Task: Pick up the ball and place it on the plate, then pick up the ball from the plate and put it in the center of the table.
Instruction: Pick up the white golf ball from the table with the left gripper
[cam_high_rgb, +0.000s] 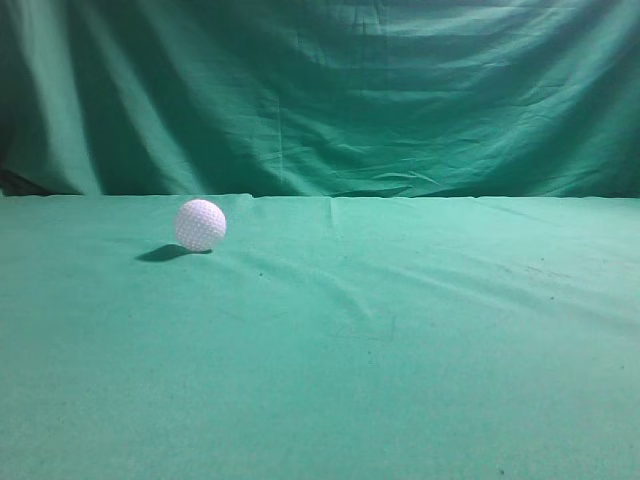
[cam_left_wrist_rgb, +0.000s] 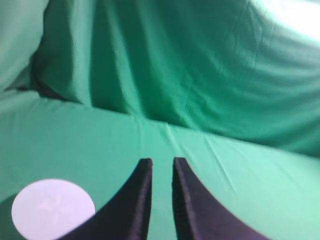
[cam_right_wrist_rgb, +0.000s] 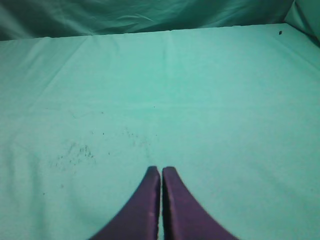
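The ball (cam_high_rgb: 200, 224), white and dimpled, rests on the green table (cam_high_rgb: 400, 330) at the back left, near the curtain. Neither gripper shows in the exterior view. In the left wrist view the ball (cam_left_wrist_rgb: 52, 209) lies at the lower left, just outside the left finger. My left gripper (cam_left_wrist_rgb: 161, 161) has its black fingers nearly together with a narrow gap and nothing between them. My right gripper (cam_right_wrist_rgb: 161, 170) is shut and empty above bare cloth (cam_right_wrist_rgb: 200, 90). No plate is in view.
A draped green curtain (cam_high_rgb: 320, 90) hangs behind the table's far edge. Faint dark specks mark the cloth (cam_right_wrist_rgb: 75, 152) to the left of the right gripper.
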